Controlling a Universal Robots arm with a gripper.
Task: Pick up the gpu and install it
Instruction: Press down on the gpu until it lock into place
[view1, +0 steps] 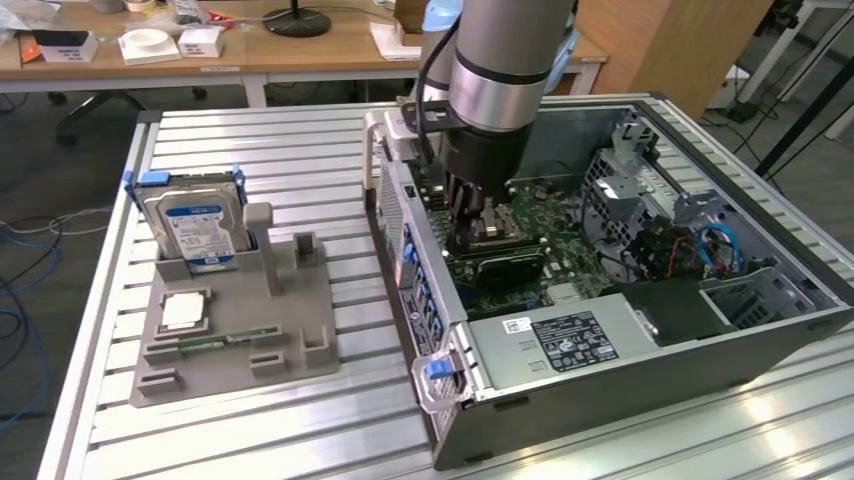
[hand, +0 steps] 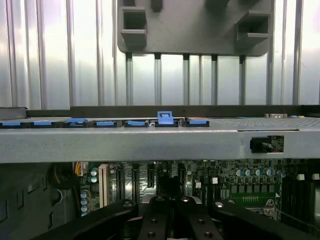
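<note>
**Room.** You are looking at a workshop with wooden desks (view1: 334, 50) running along the back. They are carrying white boxes (view1: 147, 45) and a round black lamp base (view1: 296, 22). Blue cables are trailing over the grey floor (view1: 54, 200) at the exterior view's left.

**Surface.** A ribbed aluminium surface (view1: 267, 130) is carrying everything and catching glare near the camera.

**Computer case.** An open tower (view1: 747, 340) is lying on its side at the exterior view's right, showing you its green motherboard (view1: 561, 215). A labelled power supply (view1: 561, 340) is sitting at the near end.

**Arm.** The grey arm (view1: 501, 60) is reaching straight down into the case.

**Fixture tray.** A grey moulded tray (view1: 240, 340) is resting on the surface at the exterior view's left, well apart from the arm.

**Hard drive.** A silver drive (view1: 200, 230) is standing upright in the tray's rear slot.

**Gpu.** The gpu (view1: 514, 272) is sitting inside the case on the motherboard, with its black cooler showing just beside the gripper.

**Gripper.** The gripper (view1: 470, 240) is hanging low over the motherboard with its fingers pressed together. You cannot tell whether it is touching the gpu. In the wrist view the gripper (hand: 170, 205) is facing the case wall (hand: 150, 142).

**Processor chip.** A square chip (view1: 183, 310) is lying flat in the tray.

**Memory stick.** A narrow green stick (view1: 214, 342) is lying near the tray's front.
</note>
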